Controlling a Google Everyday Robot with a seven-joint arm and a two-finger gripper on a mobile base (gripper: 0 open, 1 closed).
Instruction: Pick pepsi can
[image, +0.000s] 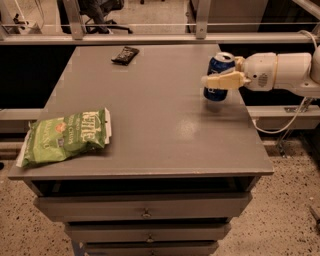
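The pepsi can (215, 93) is dark blue with a silver top and stands upright near the right edge of the grey table (150, 115). My gripper (217, 76) reaches in from the right on a white arm (280, 71). One cream finger (225, 80) lies across the can's front and the other is hidden behind the can. The gripper is shut on the can. A shadow lies on the table just under the can, which seems slightly off the surface.
A green chip bag (65, 136) lies at the front left of the table. A small black packet (125, 54) lies at the back. A railing (150, 37) runs behind the table and drawers (145, 207) sit under its front. A cable (287, 117) hangs at the right.
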